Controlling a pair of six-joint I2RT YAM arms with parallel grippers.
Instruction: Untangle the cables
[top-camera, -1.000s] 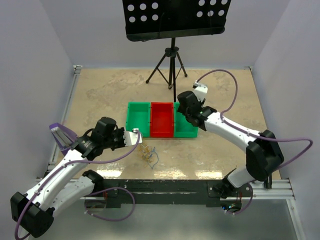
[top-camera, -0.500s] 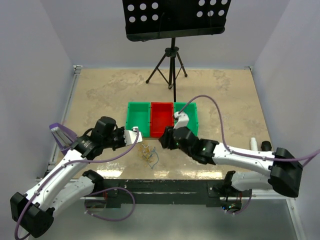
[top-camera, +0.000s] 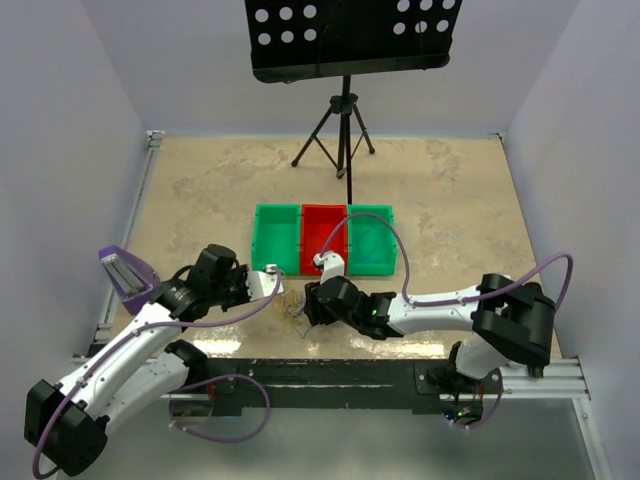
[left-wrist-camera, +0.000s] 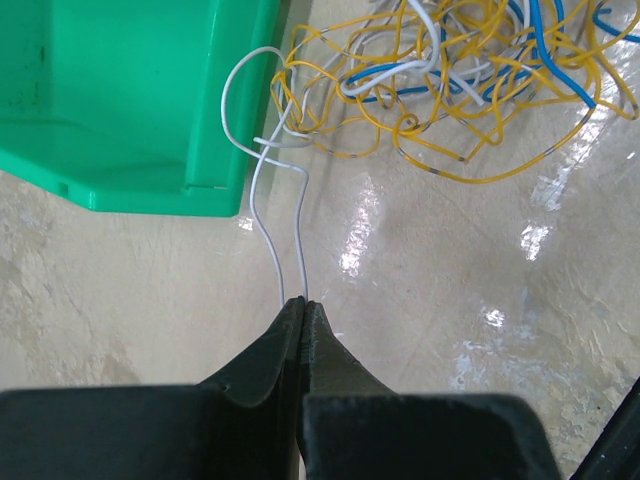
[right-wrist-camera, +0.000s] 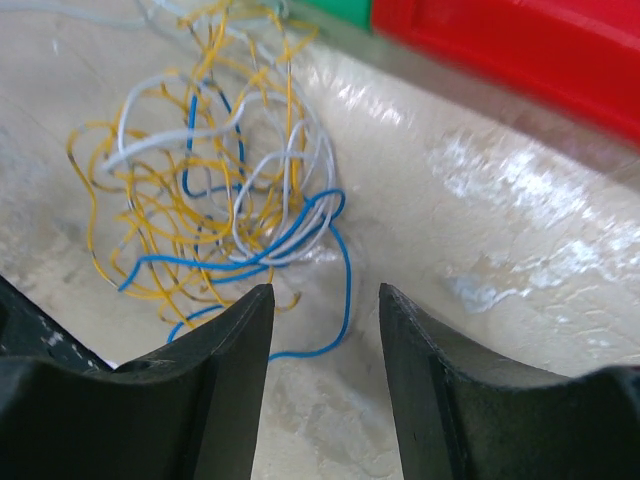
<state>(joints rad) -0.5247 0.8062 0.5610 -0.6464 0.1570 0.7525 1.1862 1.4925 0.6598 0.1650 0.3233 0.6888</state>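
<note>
Pinching white cable (left-wrist-camera: 254, 200) — left jaws clamped

Three bins touching in a row mid-table (top-camera: 200, 190): green bin (top-camera: 277, 240) at 9 o'clock, red bin (top-camera: 322, 238) central, second green bin (top-camera: 365, 250) at 3 o'clock. At 12 o'clock, black perforated music stand (top-camera: 350, 35) on tripod (top-camera: 340, 135).

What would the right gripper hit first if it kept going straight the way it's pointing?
Probably the cables: the open right gripper points at the tangle, a blue strand lying nearest its fingers. Depth is hard to judge; the red bin sits beyond.
</note>
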